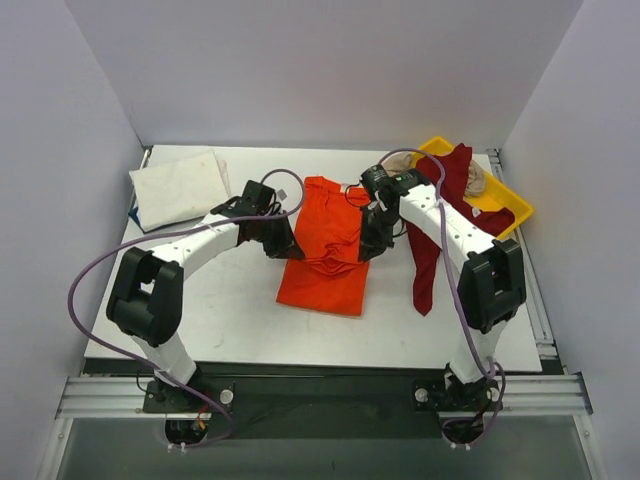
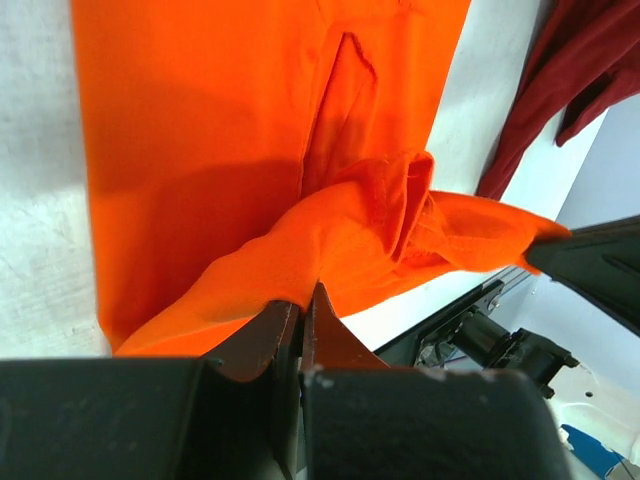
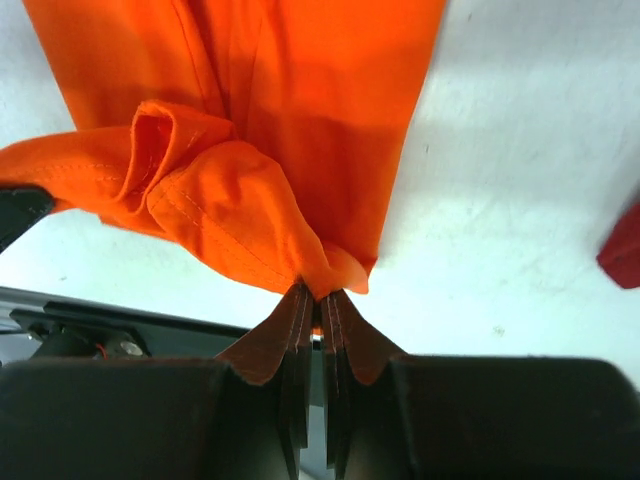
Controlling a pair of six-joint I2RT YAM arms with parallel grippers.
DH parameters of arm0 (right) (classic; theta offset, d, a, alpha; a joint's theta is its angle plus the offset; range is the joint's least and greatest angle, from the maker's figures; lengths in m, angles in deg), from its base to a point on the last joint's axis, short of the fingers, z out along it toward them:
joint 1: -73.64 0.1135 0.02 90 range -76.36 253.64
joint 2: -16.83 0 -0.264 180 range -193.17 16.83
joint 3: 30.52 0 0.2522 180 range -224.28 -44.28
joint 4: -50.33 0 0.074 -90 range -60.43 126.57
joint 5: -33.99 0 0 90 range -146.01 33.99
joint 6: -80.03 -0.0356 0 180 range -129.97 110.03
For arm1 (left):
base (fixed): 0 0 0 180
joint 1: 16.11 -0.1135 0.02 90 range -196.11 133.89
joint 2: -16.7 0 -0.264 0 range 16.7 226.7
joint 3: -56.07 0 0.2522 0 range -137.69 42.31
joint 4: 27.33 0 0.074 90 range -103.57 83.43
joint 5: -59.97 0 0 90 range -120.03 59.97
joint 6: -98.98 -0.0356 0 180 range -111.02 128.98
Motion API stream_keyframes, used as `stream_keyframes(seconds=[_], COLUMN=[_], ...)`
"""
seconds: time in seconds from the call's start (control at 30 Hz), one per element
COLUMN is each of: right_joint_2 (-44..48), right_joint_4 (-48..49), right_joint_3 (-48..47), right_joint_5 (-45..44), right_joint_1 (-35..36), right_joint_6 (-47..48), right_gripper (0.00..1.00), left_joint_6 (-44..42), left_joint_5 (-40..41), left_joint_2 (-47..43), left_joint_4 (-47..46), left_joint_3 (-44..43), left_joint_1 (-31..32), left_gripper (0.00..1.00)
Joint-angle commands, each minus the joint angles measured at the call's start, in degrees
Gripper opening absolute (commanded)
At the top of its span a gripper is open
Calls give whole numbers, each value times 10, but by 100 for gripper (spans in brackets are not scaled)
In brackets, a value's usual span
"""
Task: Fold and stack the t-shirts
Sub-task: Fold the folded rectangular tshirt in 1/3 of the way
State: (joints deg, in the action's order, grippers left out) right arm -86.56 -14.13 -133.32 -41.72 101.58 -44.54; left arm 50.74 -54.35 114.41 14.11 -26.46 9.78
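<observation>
Pinching orange t-shirt [image 1: 325,280]: left fingers [image 2: 262,342], right fingers [image 3: 352,342].

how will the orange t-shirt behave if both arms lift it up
Probably floppy: the orange t-shirt bunches into soft folds where the jaws pinch it and sags between them. Likely light, since small pinches of cloth hold the raised part. The rest would likely drag along the table.

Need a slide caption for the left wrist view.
Left hand pinching a bunched fold of the orange t-shirt over the white table, dark red t-shirt beyond.
</observation>
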Motion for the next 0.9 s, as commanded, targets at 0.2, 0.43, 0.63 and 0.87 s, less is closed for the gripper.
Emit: stream_keyframes(seconds=[0.2, 0.43, 0.63, 0.87], right_joint_2=[-76, -125, -160, -197], right_joint_4=[-28, -29, -30, -32], right_joint_3=[-67, -105, -135, -175], right_joint_5=[-20, -14, -11, -6], right_joint_1=[-48, -71, -81, -90], right_joint_6=[51, 78, 90, 101], right_gripper=[0, 0, 0, 0], left_joint_6=[-30, -33, -38, -41], left_joint_5=[-5, 4, 30, 37], left_joint_2=[59, 99, 104, 120], left_joint_4=[-30, -48, -47, -46], left_joint_3=[-80, -97, -105, -120], left_joint_1=[-25, -27, -27, -27], left_gripper=[0, 0, 0, 3])
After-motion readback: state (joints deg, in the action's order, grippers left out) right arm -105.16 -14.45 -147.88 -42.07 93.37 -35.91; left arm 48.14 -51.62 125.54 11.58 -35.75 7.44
